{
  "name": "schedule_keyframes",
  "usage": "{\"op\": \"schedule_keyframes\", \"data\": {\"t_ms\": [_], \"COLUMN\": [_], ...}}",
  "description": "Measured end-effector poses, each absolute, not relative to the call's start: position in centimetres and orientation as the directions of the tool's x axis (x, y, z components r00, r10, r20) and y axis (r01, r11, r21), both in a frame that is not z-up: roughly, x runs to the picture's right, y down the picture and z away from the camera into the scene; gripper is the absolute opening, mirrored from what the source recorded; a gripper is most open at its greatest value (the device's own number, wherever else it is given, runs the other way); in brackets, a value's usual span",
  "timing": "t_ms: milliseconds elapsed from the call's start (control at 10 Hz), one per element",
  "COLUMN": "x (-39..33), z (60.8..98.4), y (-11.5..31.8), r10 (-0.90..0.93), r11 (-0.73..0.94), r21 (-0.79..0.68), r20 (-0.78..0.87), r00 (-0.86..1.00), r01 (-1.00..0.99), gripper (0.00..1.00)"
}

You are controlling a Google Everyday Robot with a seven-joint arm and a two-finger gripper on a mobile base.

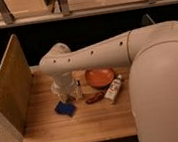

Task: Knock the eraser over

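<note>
**Claw over the table, and the upright eraser**

- My claw [64,93] hangs at the end of the wrist and points straight down. Its tip is toward the back edge of the tabletop, but I cannot tell at what height.
- Claw state: it is partly open and closing. The pale wrist housing and the tip blur into one shape from this angle.
- The eraser [78,89] appears just beside the claw, on the view's right of it. It is a small, thin block standing upright, with a pale face and a dark top. I cannot tell whether the claw touches it, because the gap, if there is one, cannot be read here.
- Nearer the camera than the claw, a little below it in the view, a blue object [65,108] lies flat on the wood.
- Beyond the eraser, further to the view's right, sits an orange plate [100,77].
- In front of the plate lies a small red-brown item [94,98]. Its shape is unclear.
- Right of that item a white bottle [113,89] with red markings lies tilted, close to the plate's rim.
- All of these rest on a wooden table [91,123].
- On the claw's other side, well apart, a wooden panel [9,88] stands upright along the table's edge.
- My arm [95,54] runs from the claw up over an elbow and across to the bulky white body on the view's right.
</note>
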State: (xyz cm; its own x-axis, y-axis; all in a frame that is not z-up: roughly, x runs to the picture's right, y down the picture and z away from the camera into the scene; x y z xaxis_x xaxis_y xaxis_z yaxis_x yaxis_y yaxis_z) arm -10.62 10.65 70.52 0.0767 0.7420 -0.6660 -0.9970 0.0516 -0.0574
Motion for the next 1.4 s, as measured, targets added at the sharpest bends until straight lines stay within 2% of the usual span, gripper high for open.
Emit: {"op": "schedule_keyframes", "data": {"t_ms": [300,800,1200,1400], "x": [-11.0,-9.6,-8.3,-7.8], "z": [72.1,76.7,79.8,81.6], "y": [11.1,8.1,7.4,6.3], "r10": [0.704,0.634,0.561,0.577], "r11": [0.073,0.092,0.091,0.092], "r21": [-0.071,-0.027,0.020,0.028], "r20": [-0.703,-0.769,-0.827,-0.816], "r00": [0.102,0.079,0.035,0.031], "r01": [-0.995,-0.995,-0.996,-0.995], "gripper": [0.02,0.00,0.00,0.00]}}
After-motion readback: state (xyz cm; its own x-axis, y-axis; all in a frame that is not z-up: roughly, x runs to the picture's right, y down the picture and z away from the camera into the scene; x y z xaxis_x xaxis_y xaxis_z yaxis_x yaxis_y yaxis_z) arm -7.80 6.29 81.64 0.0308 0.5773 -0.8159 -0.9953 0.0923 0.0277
